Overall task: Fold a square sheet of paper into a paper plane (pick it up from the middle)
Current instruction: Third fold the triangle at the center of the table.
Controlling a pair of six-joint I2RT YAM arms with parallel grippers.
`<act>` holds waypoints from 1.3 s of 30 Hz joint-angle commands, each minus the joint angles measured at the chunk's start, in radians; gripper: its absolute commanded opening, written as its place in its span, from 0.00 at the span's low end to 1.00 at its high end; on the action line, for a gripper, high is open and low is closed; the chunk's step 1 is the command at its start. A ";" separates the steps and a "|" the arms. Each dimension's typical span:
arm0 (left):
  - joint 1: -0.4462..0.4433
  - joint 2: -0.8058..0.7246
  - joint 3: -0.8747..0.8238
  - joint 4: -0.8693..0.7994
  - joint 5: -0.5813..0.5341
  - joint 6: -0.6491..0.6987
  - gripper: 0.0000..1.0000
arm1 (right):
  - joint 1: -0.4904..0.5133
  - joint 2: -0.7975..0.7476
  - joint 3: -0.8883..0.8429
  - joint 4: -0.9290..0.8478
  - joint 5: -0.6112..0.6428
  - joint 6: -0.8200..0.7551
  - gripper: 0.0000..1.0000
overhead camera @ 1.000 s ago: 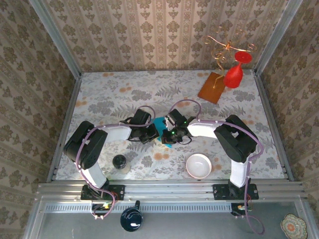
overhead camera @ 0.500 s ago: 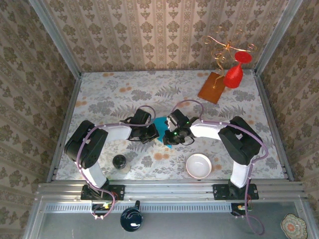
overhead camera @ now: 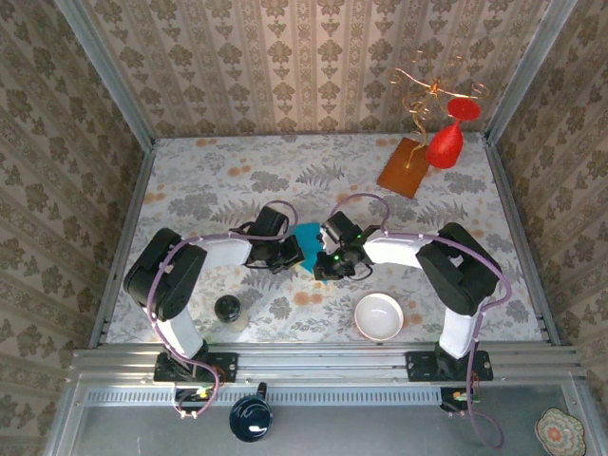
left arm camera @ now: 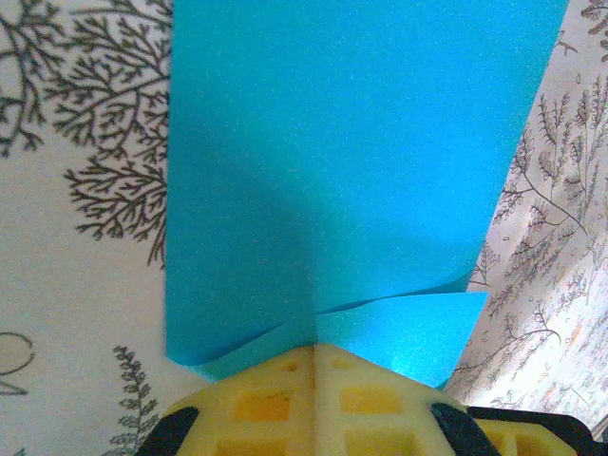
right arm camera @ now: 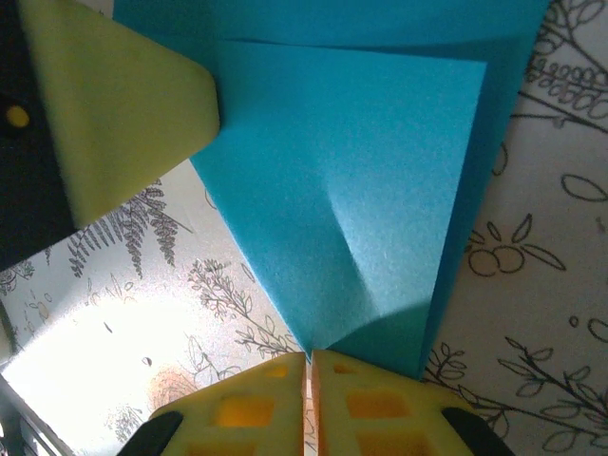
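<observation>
Folded square sheet of paper (left arm camera: 351, 142) on table (overhead camera: 209, 190); left gripper (left arm camera: 313, 359) clenched on its edge at 8 o'clock, right gripper (right arm camera: 309, 370) slightly open at its corner at 5 o'clock.

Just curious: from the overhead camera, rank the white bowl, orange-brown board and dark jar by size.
1. white bowl
2. orange-brown board, nearly alike, so unsure
3. dark jar, clearly smallest
</observation>
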 commanded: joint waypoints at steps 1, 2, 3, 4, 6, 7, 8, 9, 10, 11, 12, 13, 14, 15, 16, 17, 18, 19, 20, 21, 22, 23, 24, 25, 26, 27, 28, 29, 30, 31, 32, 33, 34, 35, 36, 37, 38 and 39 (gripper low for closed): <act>0.013 0.038 0.001 -0.084 -0.037 0.029 0.07 | -0.006 -0.057 -0.042 -0.070 0.000 -0.028 0.14; 0.014 0.038 0.000 -0.085 -0.037 0.031 0.07 | -0.007 -0.066 -0.050 -0.073 -0.001 -0.030 0.14; 0.014 0.038 0.002 -0.086 -0.037 0.031 0.07 | -0.009 -0.072 -0.058 -0.074 0.001 -0.030 0.14; 0.014 0.039 0.002 -0.086 -0.037 0.031 0.07 | -0.010 -0.073 -0.065 -0.075 0.001 -0.030 0.14; 0.014 0.039 0.004 -0.086 -0.036 0.032 0.07 | -0.014 -0.070 -0.079 -0.076 0.016 -0.030 0.14; 0.014 0.039 0.005 -0.086 -0.036 0.033 0.07 | -0.013 -0.063 -0.083 -0.075 0.017 -0.030 0.14; 0.014 0.041 0.007 -0.086 -0.036 0.033 0.07 | -0.016 -0.055 -0.085 -0.078 0.022 -0.029 0.14; 0.014 0.042 0.007 -0.086 -0.034 0.034 0.07 | -0.015 -0.046 -0.085 -0.081 0.025 -0.029 0.14; 0.014 0.044 0.008 -0.086 -0.033 0.034 0.07 | -0.015 -0.041 -0.084 -0.082 0.023 -0.029 0.14; 0.014 0.045 0.011 -0.086 -0.031 0.034 0.07 | -0.015 -0.041 -0.083 -0.081 0.019 -0.027 0.14; 0.014 0.045 0.011 -0.086 -0.031 0.036 0.07 | -0.015 -0.051 -0.085 -0.067 0.009 -0.026 0.14; 0.014 0.045 0.013 -0.086 -0.030 0.036 0.07 | -0.015 -0.066 -0.090 -0.044 -0.003 -0.027 0.14; 0.014 0.045 0.014 -0.086 -0.030 0.037 0.07 | -0.017 -0.092 -0.095 -0.007 -0.020 -0.024 0.14; 0.014 0.047 0.016 -0.087 -0.029 0.038 0.07 | -0.017 -0.121 -0.098 0.033 -0.035 -0.019 0.15; 0.014 0.047 0.020 -0.088 -0.028 0.040 0.07 | -0.017 -0.143 -0.100 0.065 -0.046 -0.016 0.15; 0.014 0.047 0.024 -0.089 -0.027 0.042 0.07 | -0.017 -0.162 -0.100 0.099 -0.051 -0.011 0.16; 0.014 0.048 0.026 -0.090 -0.025 0.041 0.07 | -0.017 -0.171 -0.096 0.121 -0.056 -0.006 0.16; 0.014 0.047 0.030 -0.090 -0.023 0.043 0.07 | -0.017 -0.169 -0.092 0.133 -0.057 -0.003 0.16; 0.014 0.046 0.031 -0.090 -0.023 0.043 0.07 | -0.017 -0.160 -0.083 0.135 -0.052 0.000 0.16; 0.013 0.045 0.033 -0.090 -0.024 0.045 0.07 | -0.017 -0.141 -0.070 0.126 -0.041 0.001 0.15; 0.013 0.045 0.033 -0.090 -0.022 0.045 0.07 | -0.017 -0.121 -0.055 0.111 -0.031 -0.001 0.14; 0.013 0.045 0.034 -0.089 -0.022 0.046 0.07 | -0.017 -0.100 -0.042 0.101 -0.021 -0.003 0.14; 0.013 0.044 0.036 -0.090 -0.020 0.047 0.07 | -0.017 -0.078 -0.033 0.092 -0.012 -0.003 0.12; 0.013 0.044 0.036 -0.091 -0.020 0.048 0.07 | -0.017 -0.064 -0.026 0.088 -0.007 -0.001 0.12; 0.013 0.044 0.037 -0.092 -0.020 0.048 0.07 | -0.017 -0.049 -0.021 0.089 -0.005 -0.001 0.11; 0.011 0.044 0.037 -0.091 -0.019 0.048 0.07 | -0.017 -0.038 -0.018 0.085 -0.003 0.001 0.11; 0.011 0.043 0.038 -0.092 -0.019 0.049 0.07 | -0.017 -0.031 -0.015 0.083 -0.001 0.001 0.10; 0.011 0.042 0.037 -0.090 -0.017 0.049 0.07 | -0.017 -0.022 -0.017 0.079 0.002 0.001 0.10; 0.011 0.042 0.038 -0.090 -0.016 0.049 0.07 | -0.017 -0.016 -0.016 0.073 0.007 0.001 0.09; 0.011 0.042 0.039 -0.090 -0.015 0.050 0.07 | -0.017 -0.009 -0.018 0.067 0.010 0.001 0.09; 0.010 0.042 0.041 -0.087 -0.013 0.051 0.08 | -0.017 -0.004 -0.022 0.063 0.012 -0.001 0.09; 0.010 0.042 0.043 -0.087 -0.011 0.052 0.08 | -0.018 0.005 -0.025 0.059 0.016 -0.001 0.09; 0.010 0.042 0.045 -0.088 -0.010 0.052 0.07 | -0.018 0.011 -0.028 0.054 0.019 -0.002 0.08; 0.010 0.040 0.047 -0.087 -0.008 0.054 0.07 | -0.018 0.019 -0.033 0.047 0.021 -0.003 0.08; 0.010 0.035 0.048 -0.084 -0.006 0.056 0.07 | -0.018 0.026 -0.037 0.045 0.024 -0.003 0.08; 0.010 0.030 0.048 -0.081 -0.004 0.058 0.07 | -0.019 0.030 -0.043 0.040 0.027 0.000 0.08; 0.010 0.019 0.052 -0.080 -0.002 0.064 0.07 | -0.020 0.036 -0.049 0.037 0.029 0.000 0.07; 0.010 0.007 0.057 -0.084 -0.005 0.077 0.07 | -0.021 0.041 -0.056 0.036 0.026 0.002 0.07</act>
